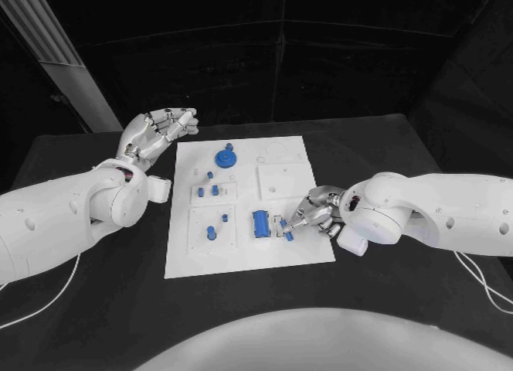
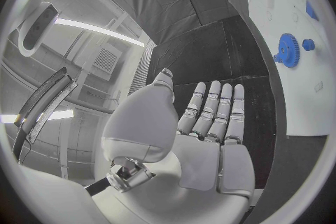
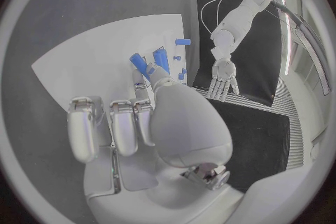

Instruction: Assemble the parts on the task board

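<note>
The robot's right hand (image 1: 314, 213) pinches a small blue part (image 1: 288, 233) between thumb and a finger at the near right of the white board (image 1: 281, 255), just beside a larger blue block (image 1: 260, 223). The left hand (image 1: 156, 133) hovers flat, fingers straight and close together, holding nothing, off the board's far left corner near a blue gear (image 1: 225, 158).

No legible text, label, brand, number or sign is found on the white rectangular task board (image 1: 281, 251), the small blue plastic parts (image 1: 260, 223) or the black table (image 1: 390, 286).
</note>
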### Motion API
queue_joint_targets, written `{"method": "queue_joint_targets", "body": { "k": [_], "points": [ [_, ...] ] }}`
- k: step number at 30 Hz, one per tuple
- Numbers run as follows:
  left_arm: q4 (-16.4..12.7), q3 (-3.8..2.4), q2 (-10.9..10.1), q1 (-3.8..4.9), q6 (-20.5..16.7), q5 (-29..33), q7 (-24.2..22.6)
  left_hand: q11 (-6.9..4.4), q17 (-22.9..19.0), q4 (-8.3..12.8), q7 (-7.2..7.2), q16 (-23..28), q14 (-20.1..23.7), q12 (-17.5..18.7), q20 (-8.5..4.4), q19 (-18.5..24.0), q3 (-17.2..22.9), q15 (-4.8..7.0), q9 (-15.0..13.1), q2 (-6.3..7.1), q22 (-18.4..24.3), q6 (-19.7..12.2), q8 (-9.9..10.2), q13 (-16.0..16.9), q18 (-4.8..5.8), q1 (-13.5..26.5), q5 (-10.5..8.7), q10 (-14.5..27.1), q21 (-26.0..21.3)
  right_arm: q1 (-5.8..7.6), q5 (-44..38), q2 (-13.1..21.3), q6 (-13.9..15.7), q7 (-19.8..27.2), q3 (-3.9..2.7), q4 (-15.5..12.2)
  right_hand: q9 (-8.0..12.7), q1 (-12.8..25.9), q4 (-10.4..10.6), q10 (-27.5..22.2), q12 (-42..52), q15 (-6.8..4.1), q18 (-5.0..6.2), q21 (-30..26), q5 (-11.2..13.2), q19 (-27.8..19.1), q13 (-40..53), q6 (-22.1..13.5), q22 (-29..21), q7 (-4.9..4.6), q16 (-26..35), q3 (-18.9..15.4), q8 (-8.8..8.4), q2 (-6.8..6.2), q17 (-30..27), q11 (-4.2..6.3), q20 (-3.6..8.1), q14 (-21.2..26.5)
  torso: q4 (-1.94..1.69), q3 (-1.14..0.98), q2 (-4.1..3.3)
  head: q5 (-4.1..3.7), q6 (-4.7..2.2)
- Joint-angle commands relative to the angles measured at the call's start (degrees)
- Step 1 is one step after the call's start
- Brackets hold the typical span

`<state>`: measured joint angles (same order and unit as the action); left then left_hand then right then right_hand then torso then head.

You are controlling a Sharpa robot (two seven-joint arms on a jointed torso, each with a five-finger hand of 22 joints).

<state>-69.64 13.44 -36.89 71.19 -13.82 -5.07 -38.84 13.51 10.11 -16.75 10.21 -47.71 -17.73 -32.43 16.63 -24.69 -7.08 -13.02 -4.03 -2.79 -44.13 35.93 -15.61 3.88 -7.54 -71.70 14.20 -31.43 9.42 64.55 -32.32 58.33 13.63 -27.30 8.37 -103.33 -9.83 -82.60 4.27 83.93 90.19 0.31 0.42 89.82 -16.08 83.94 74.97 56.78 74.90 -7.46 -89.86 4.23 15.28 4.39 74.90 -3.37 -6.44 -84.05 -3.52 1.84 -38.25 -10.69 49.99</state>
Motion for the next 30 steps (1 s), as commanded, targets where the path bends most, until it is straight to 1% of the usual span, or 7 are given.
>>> {"method": "queue_joint_targets", "body": {
  "k": [1, 14, 16, 19, 21, 26, 30],
  "points": [
    [0.0, -0.04, 0.1, 0.09, 0.6, 0.1, -6.3, 0.05, 0.0, 0.0, 5.41, -0.2, 0.4, -0.2, -0.01, 0.2, -0.3, -0.13, 0.1, -0.66, 0.1, -0.5, -0.2, 0.0, 1.09, 0.1, 0.27, 0.3, -0.3, 0.08, 1.2, -0.3, -0.2, -1.0, -0.02, 0.1, 0.1, 0.8, 0.5, 6.1, -0.2, 0.46, -0.42, 0.2, 0.3, 6.1, 15.0, 0.4, 15.1, -0.07, -0.1, -0.1, -0.32, -0.10, 15.1, -0.44, -0.53, -6.0, 0.06, 0.01, 0.01, 0.02, 0.01],
    [0.0, -0.04, 0.1, 0.09, 0.6, 0.1, -6.2, 0.05, -0.1, 0.0, 5.41, -0.2, 0.4, -0.2, -0.01, 0.2, -0.4, -0.13, 0.1, -0.70, 0.1, -0.5, -0.2, 0.0, 1.09, 0.1, 0.30, 0.3, -0.3, 0.08, 1.2, -0.9, 2.7, 0.2, -0.02, 0.4, 0.2, 1.7, 1.1, 6.1, -0.2, 0.36, -0.42, 0.2, 0.5, 6.1, 15.0, 1.2, 15.1, 0.12, -0.1, -0.2, -0.68, -0.18, 15.1, -0.28, -0.49, -6.0, 0.02, -0.01, 0.00, 0.02, 0.01],
    [0.0, -0.04, 0.1, 0.09, 0.7, 0.1, -6.2, 0.05, -0.1, 0.0, 5.41, -0.3, 0.4, -0.3, -0.01, 0.2, -0.4, -0.13, 0.1, -0.74, 0.1, -0.5, -0.3, 0.0, 1.09, 0.0, 0.33, 0.3, -0.3, 0.08, 1.3, -1.0, 2.8, 0.0, -0.02, 0.5, 0.3, 2.4, 1.5, 6.1, -0.2, 0.34, -0.42, 0.2, 0.6, 6.1, 15.0, 1.3, 15.1, 0.11, -0.1, -0.5, -1.00, -0.41, 15.1, -0.28, -0.47, -6.0, -0.01, 0.01, 0.02, -0.04, 0.01],
    [0.0, -0.04, 0.1, 0.09, 0.7, 0.1, -6.2, 0.05, -0.1, 0.0, 5.41, -0.3, 0.4, -0.3, -0.01, 0.2, -0.4, -0.13, 0.1, -0.74, 0.1, -0.5, -0.3, 0.0, 1.09, 0.0, 0.33, 0.3, -0.3, 0.08, 1.3, -1.2, 2.8, -0.1, -0.02, 0.6, 0.4, 3.3, 2.1, 6.1, -0.2, 0.32, -0.42, 0.2, 0.7, 6.1, 15.0, 1.3, 15.1, 0.08, -0.1, -0.9, -1.39, -0.68, 15.1, -0.29, -0.45, -6.0, 0.02, -0.01, -0.02, 0.12, 0.01],
    [0.0, -0.04, 0.2, 0.09, 0.7, 0.1, -6.2, 0.04, -0.2, 0.0, 5.41, -0.3, 0.4, -0.3, -0.01, 0.2, -0.4, -0.13, 0.1, -0.79, 0.1, -0.6, -0.3, 0.0, 1.09, 0.0, 0.39, 0.3, -0.3, 0.08, 1.3, -1.4, 2.8, -0.2, -0.02, 0.7, 0.4, 3.6, 2.4, 6.1, -0.2, 0.31, -0.42, 0.2, 0.8, 6.1, 15.0, 1.4, 15.1, 0.07, -0.1, -1.0, -1.57, -0.76, 15.1, -0.30, -0.44, -6.0, 0.06, 0.02, 0.01, 0.19, 0.01],
    [0.0, -0.04, 0.2, 0.09, 0.7, 0.1, -6.2, 0.03, -0.4, 0.0, 5.40, -0.4, 0.5, -0.5, 0.00, 0.2, -0.5, -0.13, 0.1, -0.91, 0.1, -0.6, -0.5, -0.1, 1.09, -0.1, 0.75, 0.3, -0.3, 0.08, 1.4, -1.6, 3.0, -0.5, -0.02, 0.9, 0.5, 3.9, 2.6, 6.1, -0.2, 0.30, -0.42, 0.2, 1.0, 6.1, 15.0, 1.5, 15.1, 0.07, -0.1, -1.2, -1.76, -0.83, 15.1, -0.30, -0.43, -6.0, 0.01, 0.01, -0.02, 0.19, 0.01],
    [0.0, -0.04, 0.2, 0.09, 0.7, 0.1, -6.2, 0.04, -0.6, 0.0, 5.40, -0.6, 0.5, -0.6, -0.01, 0.2, -0.6, -0.13, 0.1, -1.00, 0.1, -0.7, -0.6, -0.1, 1.09, -0.3, 1.11, 0.3, -0.4, 0.08, 1.4, -1.9, 3.0, -0.7, -0.02, 1.1, 0.5, 4.0, 2.7, 6.1, -0.2, 0.30, -0.42, 0.2, 1.1, 6.1, 15.0, 1.5, 15.1, 0.08, -0.1, -1.3, -1.82, -0.85, 15.1, -0.30, -0.43, -6.0, 0.07, 0.02, 0.02, 0.28, 0.01]
  ]
}}
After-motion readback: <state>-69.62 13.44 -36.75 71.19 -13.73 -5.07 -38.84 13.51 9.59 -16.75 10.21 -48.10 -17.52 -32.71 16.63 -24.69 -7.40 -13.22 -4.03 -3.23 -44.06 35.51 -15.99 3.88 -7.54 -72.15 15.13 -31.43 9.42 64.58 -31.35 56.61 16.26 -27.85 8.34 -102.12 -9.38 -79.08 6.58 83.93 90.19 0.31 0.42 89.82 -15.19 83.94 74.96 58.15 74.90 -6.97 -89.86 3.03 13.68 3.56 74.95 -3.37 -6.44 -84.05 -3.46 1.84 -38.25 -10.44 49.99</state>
